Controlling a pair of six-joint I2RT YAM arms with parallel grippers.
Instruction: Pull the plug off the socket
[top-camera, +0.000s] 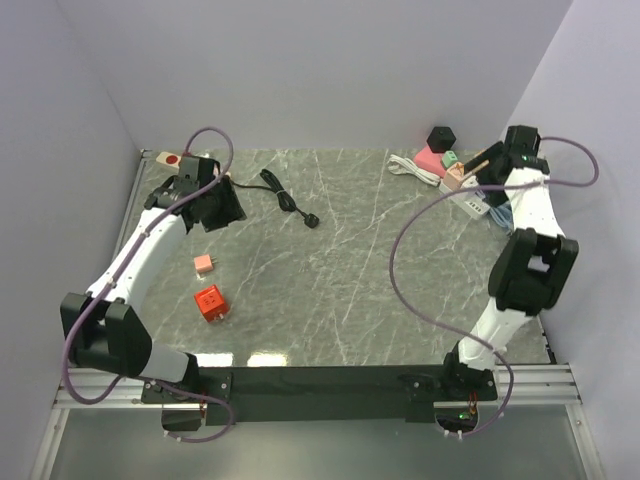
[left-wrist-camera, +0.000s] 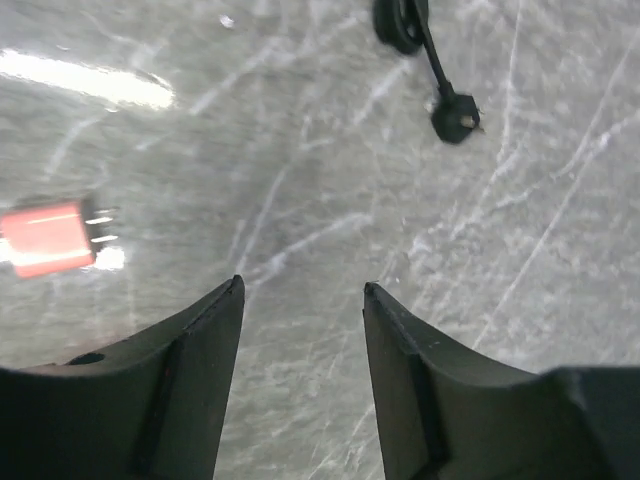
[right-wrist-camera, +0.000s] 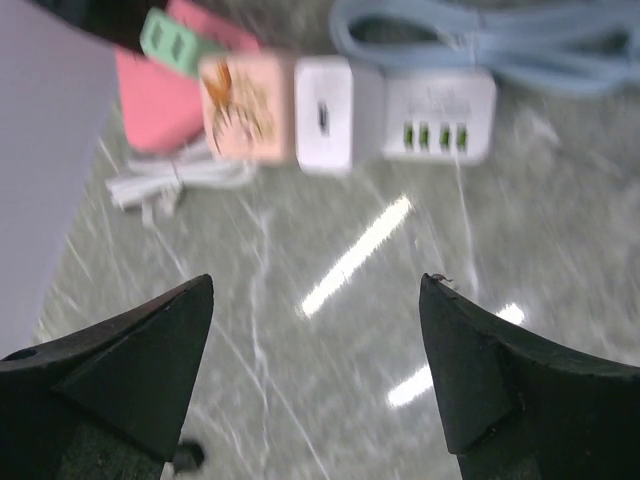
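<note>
Locating the white plug (right-wrist-camera: 322, 115): on top of the white power strip (right-wrist-camera: 440, 105), at the far right of the tabletop (top-camera: 380, 280). Cannot tell whether fully seated. Touching the plug's side: pink picture block (right-wrist-camera: 245, 110). Next to that block: green adapter (right-wrist-camera: 175, 40) and pink box (right-wrist-camera: 150, 100), with a black cube (top-camera: 441, 137) just behind them. Lying in front of the box: bundled white cable (right-wrist-camera: 175, 180). Running behind the strip: pale blue cable (right-wrist-camera: 480, 35).

Right claw (right-wrist-camera: 315, 285): hanging over bare tabletop just short of the plug, released, fingers spread wide, grasping nothing, apart from plug and strip.

Left claw (left-wrist-camera: 303, 288): raised over the far left of the tabletop, released, fingers apart, nothing between them. Lying loose beyond it: black plug (left-wrist-camera: 455, 115) on its black cord, prongs clear of any outlet. Off to one side in the left wrist view: small pink adapter (left-wrist-camera: 45, 238), blurred, prongs showing. Near that adapter in the top view: red cube (top-camera: 210, 302), closer to the arm bases.
</note>
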